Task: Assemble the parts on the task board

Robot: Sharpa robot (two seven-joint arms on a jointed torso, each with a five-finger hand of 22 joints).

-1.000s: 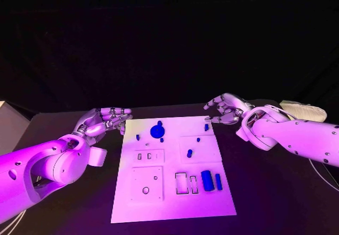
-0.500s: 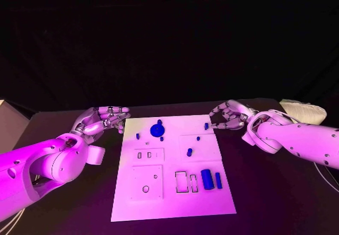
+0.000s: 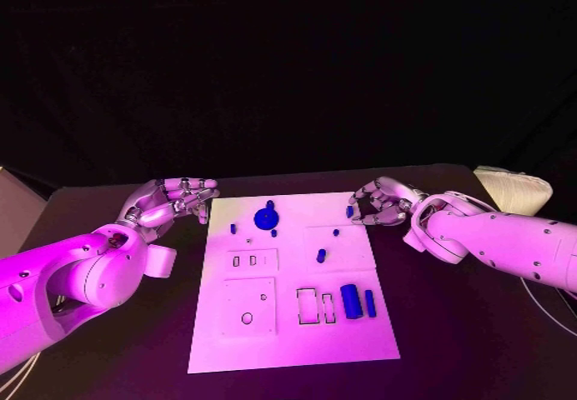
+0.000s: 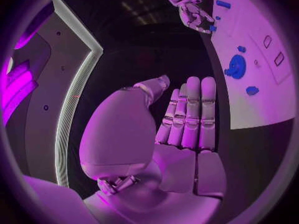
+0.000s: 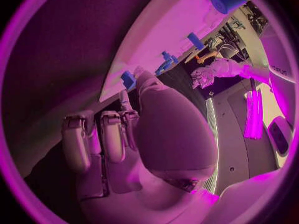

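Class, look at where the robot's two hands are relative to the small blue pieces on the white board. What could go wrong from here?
1. The right hand hovers at the task board's far right corner, by a small blue part; a careless reach may knock it off the edge.
2. The left hand sits beside another small edge part, which it might nudge.
3. The round blue disc nearby could get bumped out of place.

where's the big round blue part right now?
Head view: the round blue part lies on the far end of the white board, left of centre, nearer the left hand than the right hand.
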